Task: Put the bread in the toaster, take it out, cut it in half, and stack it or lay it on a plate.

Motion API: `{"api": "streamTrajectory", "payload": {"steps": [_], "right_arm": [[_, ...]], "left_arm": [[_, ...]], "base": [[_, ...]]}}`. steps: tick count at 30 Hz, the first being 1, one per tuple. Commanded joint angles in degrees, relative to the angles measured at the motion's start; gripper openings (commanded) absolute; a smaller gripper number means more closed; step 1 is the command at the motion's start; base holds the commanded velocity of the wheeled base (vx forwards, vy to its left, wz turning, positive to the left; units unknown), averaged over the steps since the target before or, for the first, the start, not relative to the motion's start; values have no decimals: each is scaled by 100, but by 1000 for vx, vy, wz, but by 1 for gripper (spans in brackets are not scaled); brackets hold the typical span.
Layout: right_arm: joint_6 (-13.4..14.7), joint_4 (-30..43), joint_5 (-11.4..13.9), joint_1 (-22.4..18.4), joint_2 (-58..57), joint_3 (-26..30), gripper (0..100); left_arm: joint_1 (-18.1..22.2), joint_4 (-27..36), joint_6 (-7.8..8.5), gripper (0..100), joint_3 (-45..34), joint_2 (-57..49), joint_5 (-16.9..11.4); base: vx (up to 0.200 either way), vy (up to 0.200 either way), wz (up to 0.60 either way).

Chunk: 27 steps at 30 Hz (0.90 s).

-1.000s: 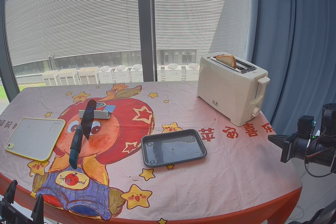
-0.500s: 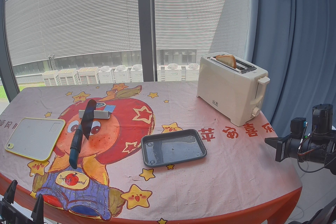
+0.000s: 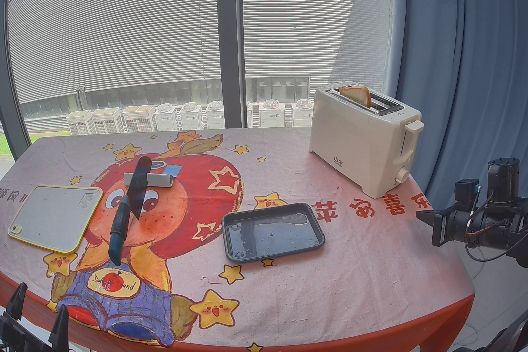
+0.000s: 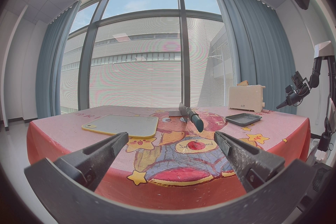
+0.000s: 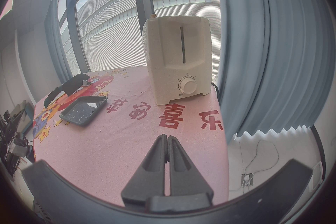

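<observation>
A slice of bread (image 3: 356,93) stands upright in the slot of the cream toaster (image 3: 366,138) at the table's far right, its top sticking out. My right gripper (image 3: 422,216) hovers off the table's right edge, level with the toaster's lower part and pointing at its lever end (image 5: 178,60); its fingers (image 5: 167,140) are shut on nothing. At the near left edge, my left gripper (image 3: 38,312) is open and empty (image 4: 171,151). A dark rectangular plate (image 3: 273,231) lies mid-table. The blue-handled knife (image 3: 126,207) leans on a small rest (image 3: 148,180) beside a pale cutting board (image 3: 55,216).
A printed pink cloth covers the table (image 3: 357,270), which ends in a red front edge. Blue curtains (image 3: 467,67) hang close behind and to the right of the toaster. A window (image 3: 126,28) runs along the table's far side.
My right arm has come down a little and shifted slightly toward the table's right edge. The left gripper and everything on the table stay where they were.
</observation>
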State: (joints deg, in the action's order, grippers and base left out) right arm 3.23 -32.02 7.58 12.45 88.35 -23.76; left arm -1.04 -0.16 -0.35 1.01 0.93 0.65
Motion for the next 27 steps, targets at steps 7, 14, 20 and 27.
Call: {"api": "streamTrajectory", "payload": {"steps": [7, 14, 20, 27], "right_arm": [[72, -6, 6, -14, 262, -155, 0], [81, -23, -11, -76, 526, -252, 0], [116, -586, -11, -199, 833, -428, 0], [609, -981, -73, -199, 956, -463, 0]], "left_arm": [[-2, -2, -9, 100, -101, -93, -3], [-2, -2, 0, 100, -101, -93, -3], [-2, -2, 0, 100, -101, -93, -3], [-2, -2, -9, 100, -101, -93, -3]], "base": [[0, 0, 0], [0, 0, 0], [0, 0, 0], [0, 0, 0]]}}
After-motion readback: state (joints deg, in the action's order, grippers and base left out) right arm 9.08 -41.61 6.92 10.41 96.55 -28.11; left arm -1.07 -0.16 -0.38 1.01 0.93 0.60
